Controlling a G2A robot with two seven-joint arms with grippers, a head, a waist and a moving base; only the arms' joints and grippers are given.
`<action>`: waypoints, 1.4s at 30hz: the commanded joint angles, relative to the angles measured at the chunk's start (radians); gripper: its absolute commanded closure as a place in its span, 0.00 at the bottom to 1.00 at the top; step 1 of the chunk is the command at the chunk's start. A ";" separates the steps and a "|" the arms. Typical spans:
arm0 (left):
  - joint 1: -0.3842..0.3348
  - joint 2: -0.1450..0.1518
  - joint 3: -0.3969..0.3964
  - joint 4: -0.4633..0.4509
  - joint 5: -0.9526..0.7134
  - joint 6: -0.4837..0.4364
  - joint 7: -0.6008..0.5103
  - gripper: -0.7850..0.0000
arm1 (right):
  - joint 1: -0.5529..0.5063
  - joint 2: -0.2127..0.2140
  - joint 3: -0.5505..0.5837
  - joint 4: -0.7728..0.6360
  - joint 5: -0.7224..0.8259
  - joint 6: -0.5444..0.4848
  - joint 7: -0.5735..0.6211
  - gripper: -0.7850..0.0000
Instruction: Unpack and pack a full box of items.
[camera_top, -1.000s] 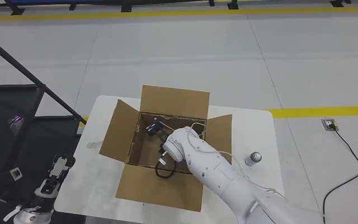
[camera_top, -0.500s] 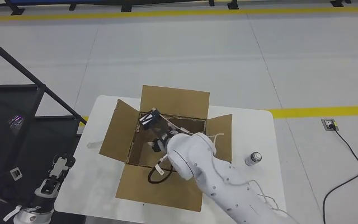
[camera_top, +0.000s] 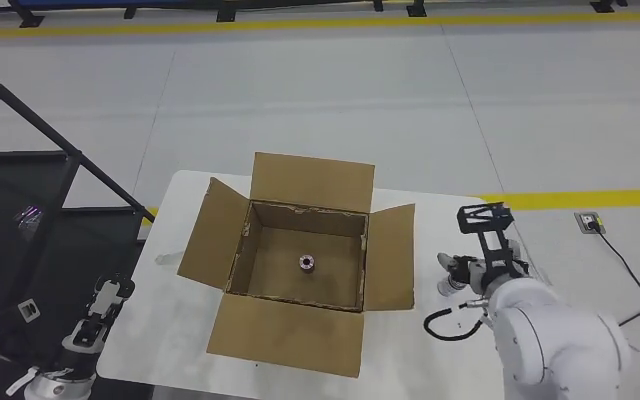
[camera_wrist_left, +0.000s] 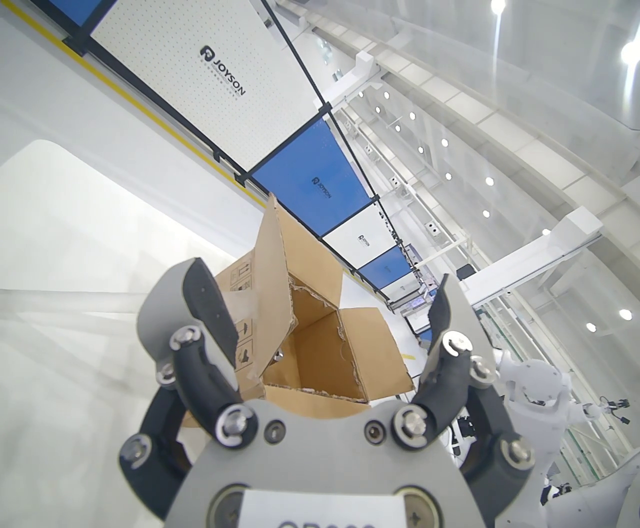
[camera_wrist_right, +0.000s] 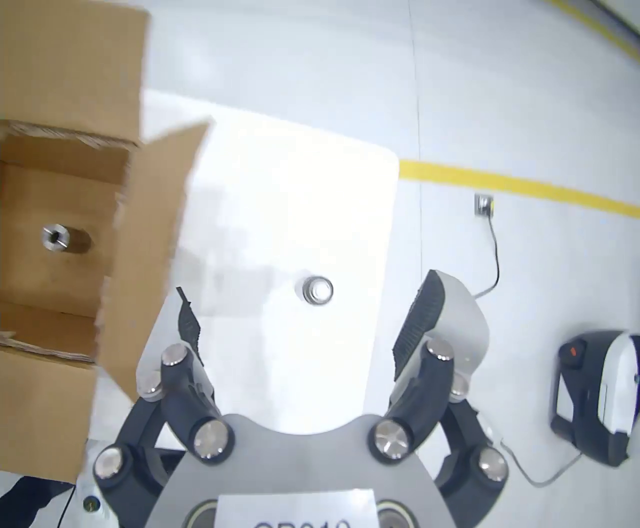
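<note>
An open cardboard box (camera_top: 285, 342) stands mid-table with its flaps spread; it also appears in the left wrist view (camera_wrist_left: 320, 345) and the right wrist view (camera_wrist_right: 60, 65). One small metal cylinder (camera_top: 305, 263) (camera_wrist_right: 54, 237) rests on its floor. A silver can (camera_top: 446, 285) (camera_wrist_right: 315, 290) stands on the table to the right of the box. My right gripper (camera_top: 483, 216) (camera_wrist_right: 307, 300) hovers open over the table's right side, above the can and holding nothing. My left gripper (camera_top: 108, 291) (camera_wrist_left: 322, 290) is open and empty off the table's left edge, facing the box.
The white table (camera_top: 190, 300) has bare surface left and right of the box. A black frame (camera_top: 40, 130) stands to the left of the table. A floor socket with a cable (camera_top: 589, 222) and a dark-and-white device (camera_wrist_right: 600, 395) lie on the floor to the right.
My right arm has come out of the box and swung right, over the can near the table's right edge. The box interior now shows. The left arm has not moved.
</note>
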 joint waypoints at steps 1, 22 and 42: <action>0.000 0.000 0.000 0.000 0.000 0.000 0.000 0.00 | -0.013 0.003 0.058 0.078 0.077 -0.023 -0.004 0.00; 0.000 0.000 0.000 0.000 0.000 0.000 0.000 0.00 | 0.038 0.023 0.121 0.537 0.310 -0.022 -0.229 0.56; 0.000 0.000 0.000 0.000 0.000 0.000 0.000 0.00 | 0.073 0.040 -0.011 0.103 0.113 0.017 -0.181 1.00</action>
